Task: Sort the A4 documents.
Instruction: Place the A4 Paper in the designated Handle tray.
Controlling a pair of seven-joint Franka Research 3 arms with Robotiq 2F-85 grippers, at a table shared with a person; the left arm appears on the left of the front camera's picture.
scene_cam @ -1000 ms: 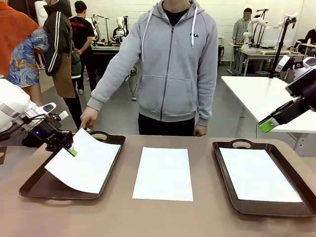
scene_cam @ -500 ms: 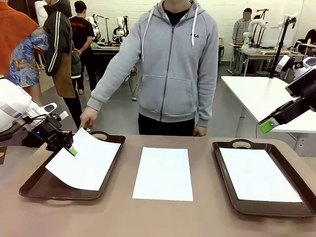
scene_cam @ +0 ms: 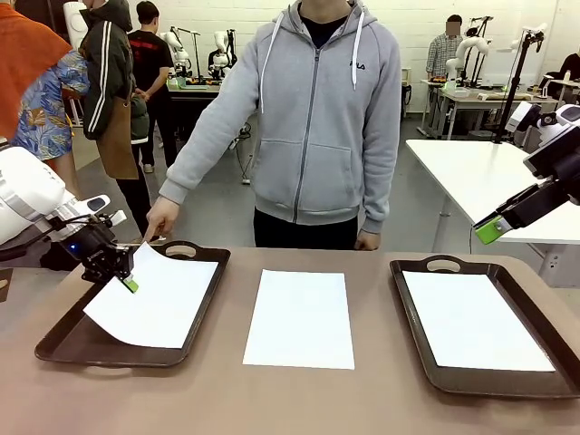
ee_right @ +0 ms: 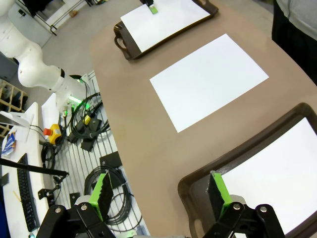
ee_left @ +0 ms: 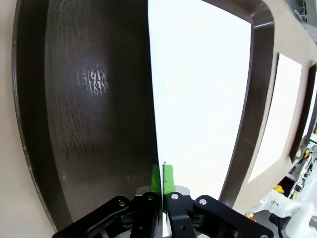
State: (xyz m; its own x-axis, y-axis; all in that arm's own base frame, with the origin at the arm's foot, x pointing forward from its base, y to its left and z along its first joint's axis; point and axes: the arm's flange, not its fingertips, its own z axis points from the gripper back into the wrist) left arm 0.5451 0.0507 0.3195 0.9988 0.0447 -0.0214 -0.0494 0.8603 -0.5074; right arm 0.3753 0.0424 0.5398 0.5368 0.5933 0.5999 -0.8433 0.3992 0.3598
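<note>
Three white sheets lie across the brown bench (scene_cam: 272, 399). In the front view the left gripper (scene_cam: 127, 279) is at 9 o'clock of the picture. It is closed on the left edge of the first A4 document (scene_cam: 154, 299), with the paper between its green pads. This sheet is inside the left tray (scene_cam: 63, 340). It sits a little turned against the tray's sides. Its gripped edge is lifted, and its right part rests on the tray floor.

The left wrist view shows the same grasp. The left gripper (ee_left: 162, 181) pinches the thin edge of the first A4 document (ee_left: 198, 99), with the dark floor of the left tray (ee_left: 89, 99) at 9 o'clock of it.

A person (scene_cam: 317, 118) in a grey hoodie stands at the far side. One hand (scene_cam: 161, 217) points down at the far corner of the held sheet. I cannot tell if the finger touches the paper.

The second A4 document (scene_cam: 301, 317) lies flat on the bare bench in the middle, between the two trays. The third A4 document (scene_cam: 476, 319) lies flat inside the right tray (scene_cam: 507, 385), at 4 o'clock of the picture.

The right gripper (scene_cam: 494, 228) hangs in the air at 3 o'clock, above the far end of the right tray, and it holds nothing. In the right wrist view its fingers stand wide apart, so the right gripper (ee_right: 161, 191) is open. There the second A4 document (ee_right: 210, 79) lies at 12 o'clock of it.
</note>
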